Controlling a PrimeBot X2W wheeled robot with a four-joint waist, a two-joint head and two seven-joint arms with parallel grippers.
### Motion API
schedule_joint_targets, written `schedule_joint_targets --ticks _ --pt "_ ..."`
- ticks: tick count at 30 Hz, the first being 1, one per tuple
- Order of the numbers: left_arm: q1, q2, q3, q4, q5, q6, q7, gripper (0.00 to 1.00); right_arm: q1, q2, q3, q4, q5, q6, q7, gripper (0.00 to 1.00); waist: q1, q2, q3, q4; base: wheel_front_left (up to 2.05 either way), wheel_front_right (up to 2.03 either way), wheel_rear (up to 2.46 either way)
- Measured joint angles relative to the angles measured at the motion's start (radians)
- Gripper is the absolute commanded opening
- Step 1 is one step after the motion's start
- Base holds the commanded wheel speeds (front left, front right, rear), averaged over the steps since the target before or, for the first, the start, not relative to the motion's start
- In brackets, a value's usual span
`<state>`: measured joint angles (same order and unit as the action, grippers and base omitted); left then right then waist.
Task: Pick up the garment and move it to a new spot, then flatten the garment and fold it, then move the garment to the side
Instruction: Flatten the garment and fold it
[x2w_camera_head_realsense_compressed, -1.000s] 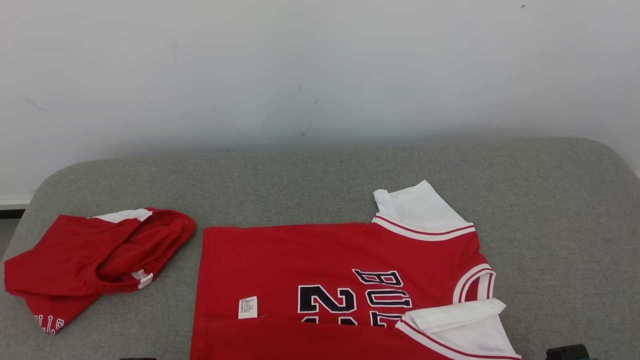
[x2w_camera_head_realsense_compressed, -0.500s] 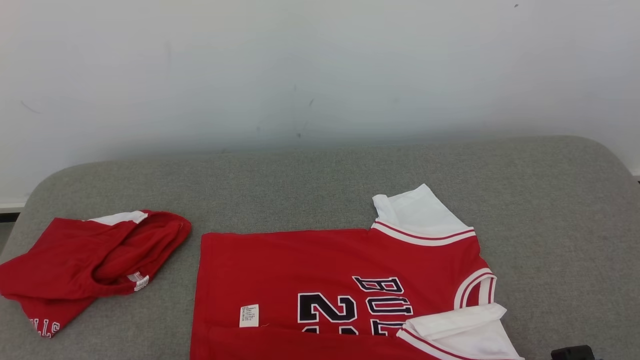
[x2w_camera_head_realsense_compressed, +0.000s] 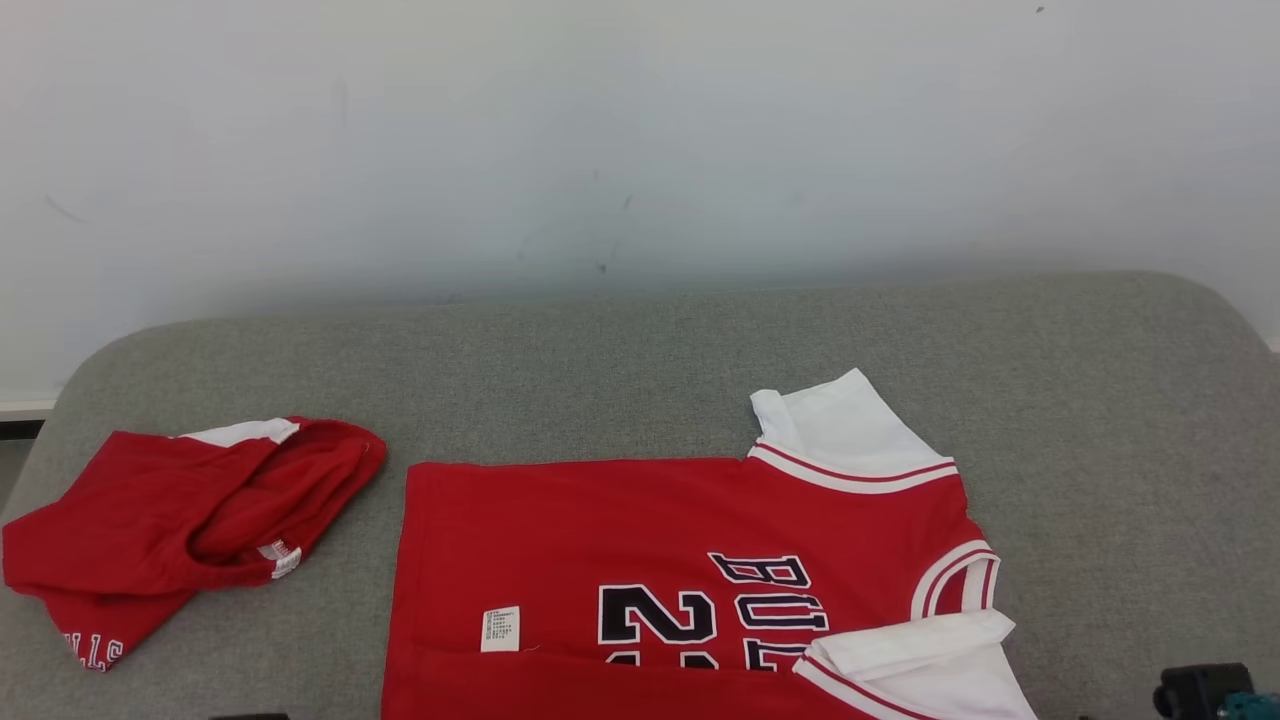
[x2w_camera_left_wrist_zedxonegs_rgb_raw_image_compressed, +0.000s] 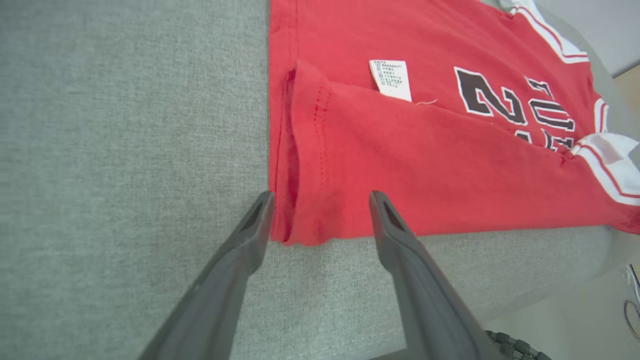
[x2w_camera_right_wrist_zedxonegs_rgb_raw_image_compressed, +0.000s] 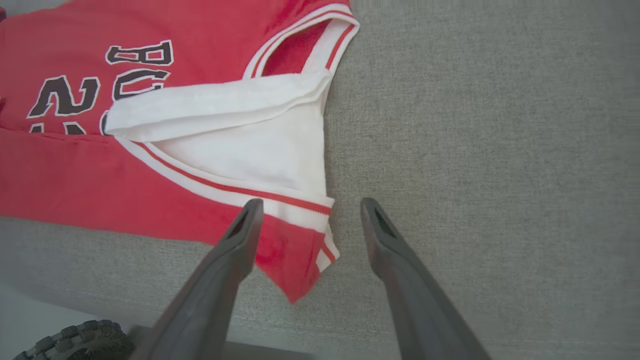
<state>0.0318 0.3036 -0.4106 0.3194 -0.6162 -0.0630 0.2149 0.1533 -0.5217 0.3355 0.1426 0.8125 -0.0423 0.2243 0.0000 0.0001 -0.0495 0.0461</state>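
Red short-sleeved fabric jersey (x2w_camera_head_realsense_compressed: 600, 520) was seen lying on the grey upholstered cushion (x2w_camera_head_realsense_compressed: 600, 360) — left end effector (x2w_camera_left_wrist_zedxonegs_rgb_raw_image_compressed: 321, 196) and right end effector (x2w_camera_right_wrist_zedxonegs_rgb_raw_image_compressed: 311, 201) were spread wide open, nothing gripped.

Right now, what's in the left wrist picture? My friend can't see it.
The left gripper stands open, its dark fingers over the folded corner of a red jersey on a grey cushion. The jersey has a white label and black numbers.

Bright, even, diffuse light — soft shadow band low on the pale painted wall (x2w_camera_head_realsense_compressed: 640, 250) behind the grey woven fabric cushion (x2w_camera_head_realsense_compressed: 640, 370). Head view sharp; wrist views softer, bowed at edges.
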Motion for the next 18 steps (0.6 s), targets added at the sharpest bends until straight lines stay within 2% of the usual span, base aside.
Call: schedule_joint_targets --ticks 7,10,18 --pt "0.003 0.018 0.053 -0.131 -0.018 0.007 -0.059 1.00 0.007 -0.034 -0.054 -0.059 0.002 -0.002 -0.044 1.00 0.0000 0.0000 0.001 0.001 0.00 0.00 0.00" --pt "-0.001 0.018 0.078 -0.167 0.005 0.042 -0.103 1.00 -0.003 -0.024 -0.055 -0.083 -0.014 -0.006 -0.071 1.00 0.0000 0.0000 0.004 0.002 0.00 0.00 0.00" --pt "-0.021 0.018 0.125 -0.202 0.095 0.123 -0.219 1.00 -0.096 0.053 -0.034 -0.116 -0.086 -0.021 -0.165 1.00 0.0000 0.0000 0.017 0.002 0.00 0.00 0.00"
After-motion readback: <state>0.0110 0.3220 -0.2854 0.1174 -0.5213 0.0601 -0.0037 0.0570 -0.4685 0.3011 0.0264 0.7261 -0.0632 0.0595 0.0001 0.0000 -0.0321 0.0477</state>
